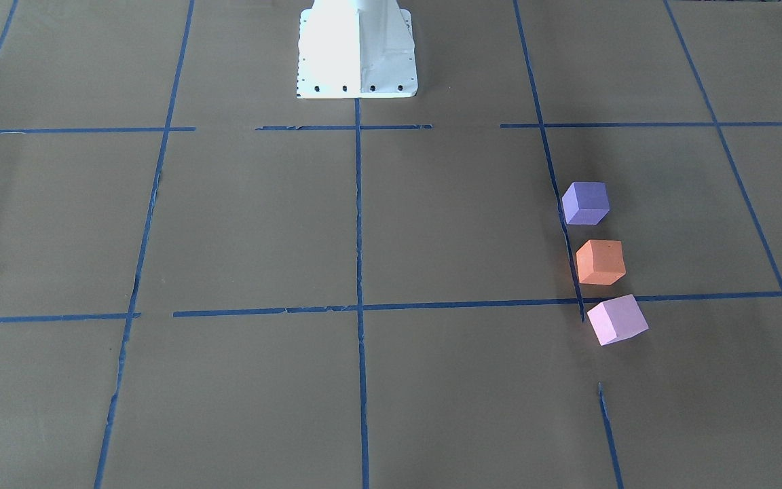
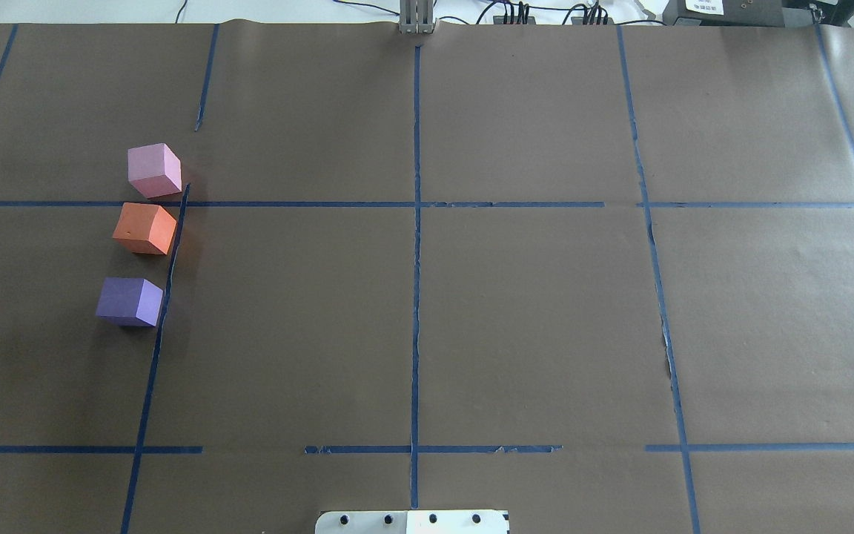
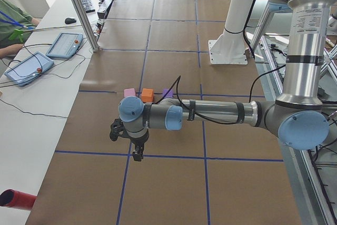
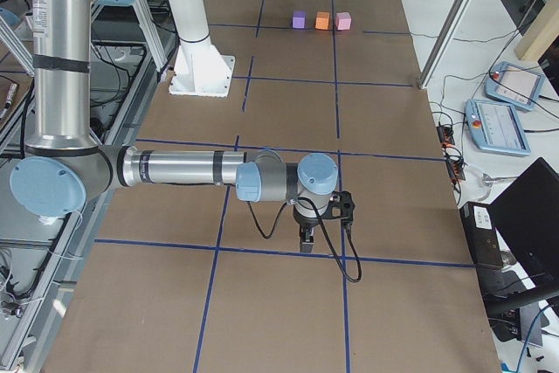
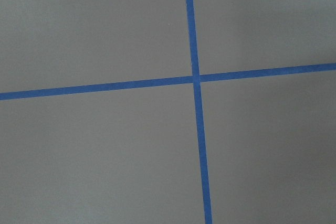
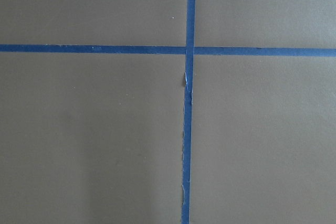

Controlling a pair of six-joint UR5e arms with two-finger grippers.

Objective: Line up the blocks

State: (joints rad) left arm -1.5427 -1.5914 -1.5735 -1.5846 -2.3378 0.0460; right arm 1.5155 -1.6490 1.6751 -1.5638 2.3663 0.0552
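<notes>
Brown paper [image 2: 531, 326] with blue tape grid [image 2: 416, 297] surrounds three blocks [image 2: 144, 228].

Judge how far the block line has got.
Done: purple block, orange block and pink block sit in a row, apart, beside a tape line. In hand: nothing; the left gripper and right gripper hang far from them. Left: perhaps squaring the pink one.

Pink block [image 2: 153, 170], orange block [image 2: 144, 228], purple block [image 2: 129, 302] in a row, gaps between, wider beside purple, bare paper [image 2: 286, 297] flanking
</notes>
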